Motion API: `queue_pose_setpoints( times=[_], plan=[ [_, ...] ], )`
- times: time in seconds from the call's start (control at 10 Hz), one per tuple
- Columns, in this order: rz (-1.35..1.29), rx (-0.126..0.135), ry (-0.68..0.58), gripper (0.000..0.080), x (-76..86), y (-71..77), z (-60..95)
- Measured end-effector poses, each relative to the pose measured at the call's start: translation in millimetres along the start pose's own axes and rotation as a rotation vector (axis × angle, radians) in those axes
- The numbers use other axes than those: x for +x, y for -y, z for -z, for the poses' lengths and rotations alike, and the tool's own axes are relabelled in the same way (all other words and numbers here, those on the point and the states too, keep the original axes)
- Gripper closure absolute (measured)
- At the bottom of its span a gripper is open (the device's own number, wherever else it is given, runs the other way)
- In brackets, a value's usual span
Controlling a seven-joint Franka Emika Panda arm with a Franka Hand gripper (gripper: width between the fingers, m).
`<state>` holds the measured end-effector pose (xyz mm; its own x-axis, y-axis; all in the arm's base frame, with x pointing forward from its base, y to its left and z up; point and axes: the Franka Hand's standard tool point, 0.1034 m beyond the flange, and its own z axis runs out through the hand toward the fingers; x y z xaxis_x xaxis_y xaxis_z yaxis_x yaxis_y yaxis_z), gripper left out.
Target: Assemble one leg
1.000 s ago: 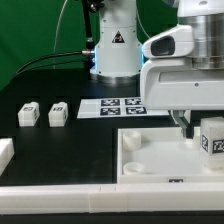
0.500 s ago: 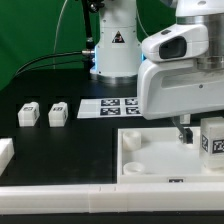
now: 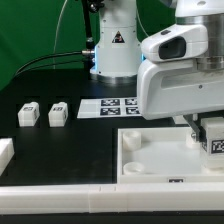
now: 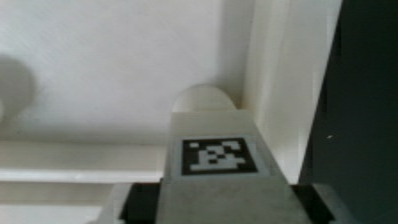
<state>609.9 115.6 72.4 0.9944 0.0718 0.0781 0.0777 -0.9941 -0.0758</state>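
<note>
My gripper (image 3: 207,128) is shut on one leg (image 3: 213,138), a small white block with a marker tag, at the exterior view's right. It holds the leg over the right corner of the large white panel (image 3: 150,160). In the wrist view the leg (image 4: 219,150) sits between the dark fingers (image 4: 143,205), tag facing the camera, its far end at the panel's raised rim (image 4: 267,60). Whether the leg touches the panel is hidden. Two more legs (image 3: 28,114) (image 3: 58,113) lie on the black table at the left.
The marker board (image 3: 112,106) lies behind the panel, by the robot base (image 3: 113,45). A white block (image 3: 5,152) stands at the left edge. A long white bar (image 3: 80,200) runs along the front.
The arm has turned in place and the held leg has stayed over the panel's corner. The loose legs have not moved.
</note>
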Motion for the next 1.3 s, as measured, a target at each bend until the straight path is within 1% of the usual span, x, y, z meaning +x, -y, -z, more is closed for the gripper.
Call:
queue_pose_setpoints(
  times=[0.3, 0.6, 0.9, 1.0, 1.1, 1.3],
  plan=[
    [-0.022, 0.0, 0.0, 0.0508, 0.0, 0.0, 0.0],
    [-0.326, 0.01, -0.013, 0.0508, 0.4, -1.3, -0.6],
    [-0.72, 0.017, -0.027, 0.0508, 0.0, -1.2, -1.2],
    [-0.828, 0.022, -0.026, 0.0507, -0.1, -1.5, -1.3],
    [-0.938, 0.036, -0.024, 0.0507, -0.1, -1.9, -1.4],
    [-1.157, 0.044, -0.017, 0.0507, -0.4, -1.6, -1.6]
  ],
)
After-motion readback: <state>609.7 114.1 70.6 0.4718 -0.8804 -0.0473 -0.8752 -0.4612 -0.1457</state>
